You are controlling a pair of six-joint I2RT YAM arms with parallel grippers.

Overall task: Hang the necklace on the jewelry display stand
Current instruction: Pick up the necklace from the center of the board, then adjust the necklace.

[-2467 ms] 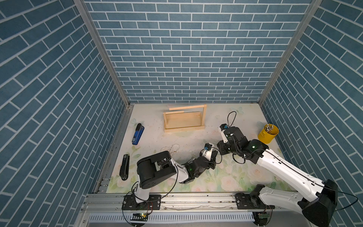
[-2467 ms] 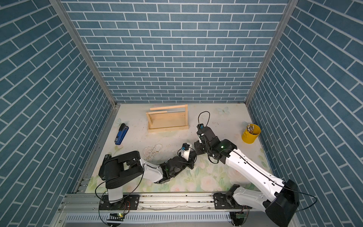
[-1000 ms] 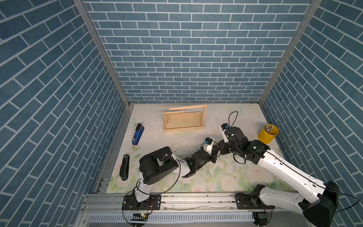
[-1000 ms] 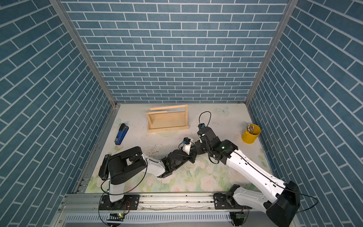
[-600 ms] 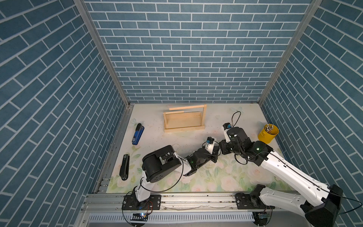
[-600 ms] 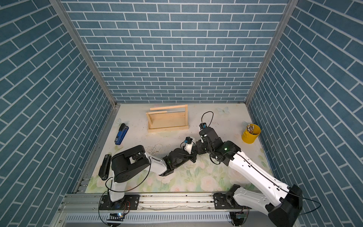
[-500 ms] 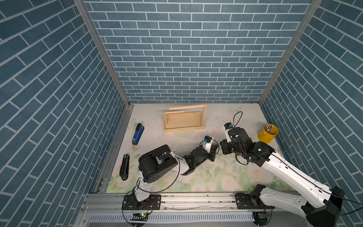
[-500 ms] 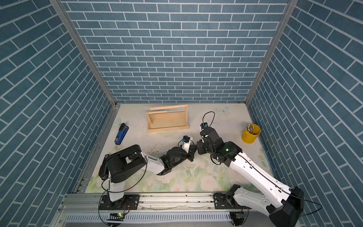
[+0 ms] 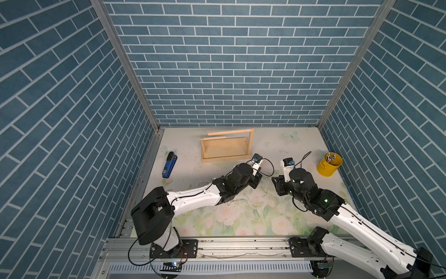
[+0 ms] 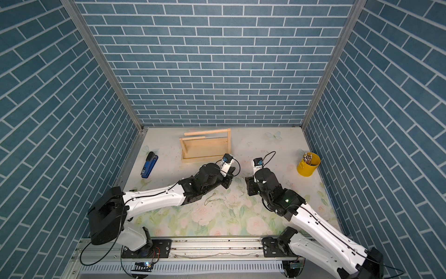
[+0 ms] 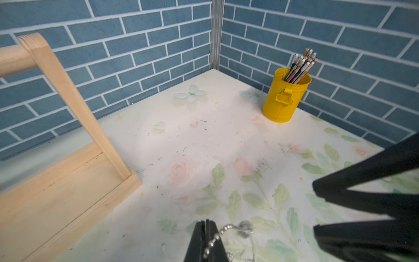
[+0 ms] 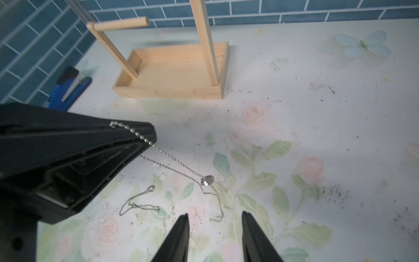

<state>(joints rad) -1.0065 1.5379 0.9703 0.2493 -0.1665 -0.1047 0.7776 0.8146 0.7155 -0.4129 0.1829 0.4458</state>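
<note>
Two grippers, one necklace: the left gripper pinches its bead chain, and the rest trails between both grippers, right of centre in both top views. The right gripper is partly open and empty. One jewelry display stand sits upper-centre — plus one yellow cup and one blue stapler.

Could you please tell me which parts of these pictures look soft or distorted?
In the left wrist view the yellow cup is crisp, while the jewelry display stand and the necklace near the lens are soft; in the right wrist view the stand's short bar is smeared but the necklace sharp; in both top views the walls splay outward.
</note>
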